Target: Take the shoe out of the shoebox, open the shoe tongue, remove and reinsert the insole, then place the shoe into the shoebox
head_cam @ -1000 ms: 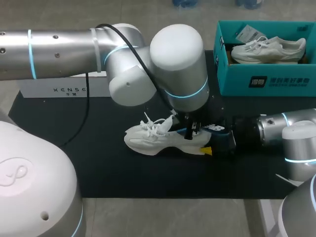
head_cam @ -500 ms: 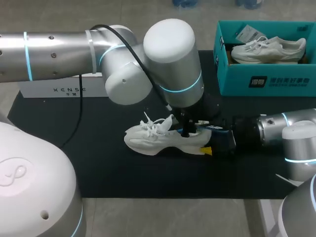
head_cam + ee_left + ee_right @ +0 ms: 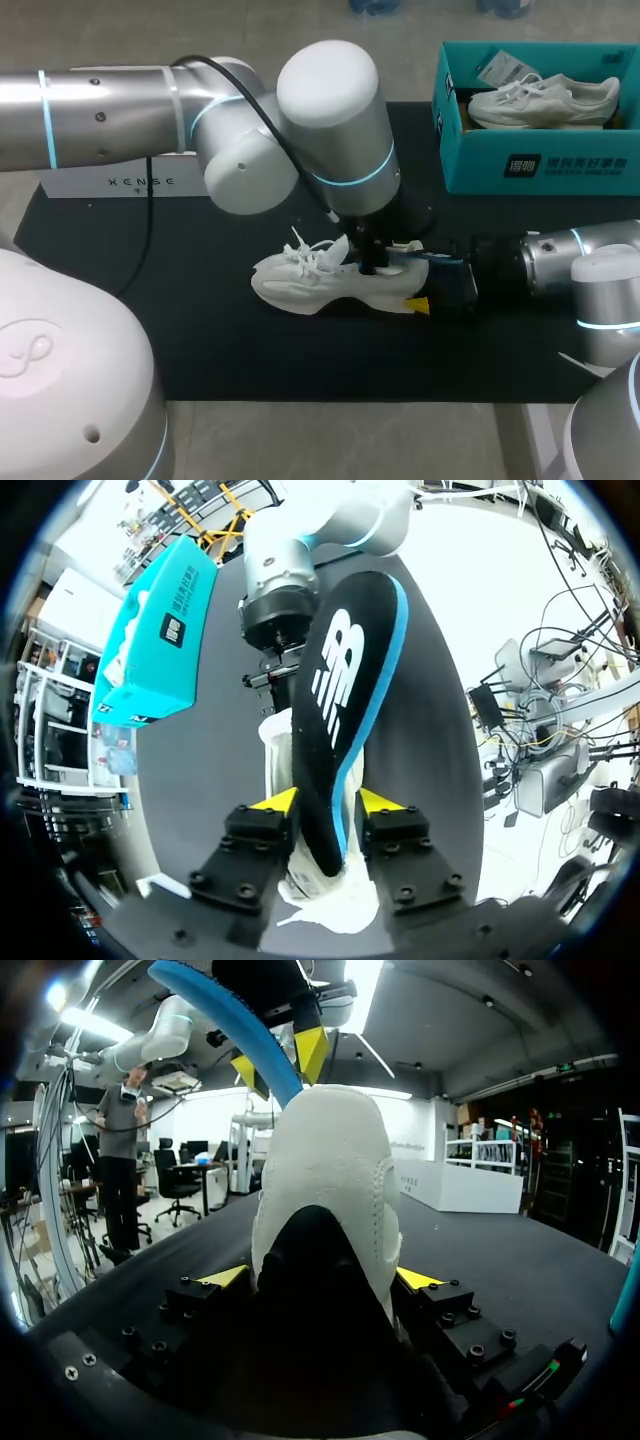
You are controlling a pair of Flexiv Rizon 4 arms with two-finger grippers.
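In the head view, the white shoe [image 3: 330, 282] is lying mid-frame on the dark counter [image 3: 200, 330], and the teal shoebox [image 3: 540, 165] is sitting at the upper right. In the left wrist view, the left gripper [image 3: 325, 805] is partly open around the black-and-blue insole [image 3: 345, 680], which is sticking out of the shoe's opening. In the right wrist view, the right gripper [image 3: 320, 1277] is clamping the shoe's heel from both sides.

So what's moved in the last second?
The left gripper has opened partway around the insole and slid a little toward the toe end of the shoe. The shoe, the right gripper clamped on its heel, and the shoebox with the other shoe stayed put.
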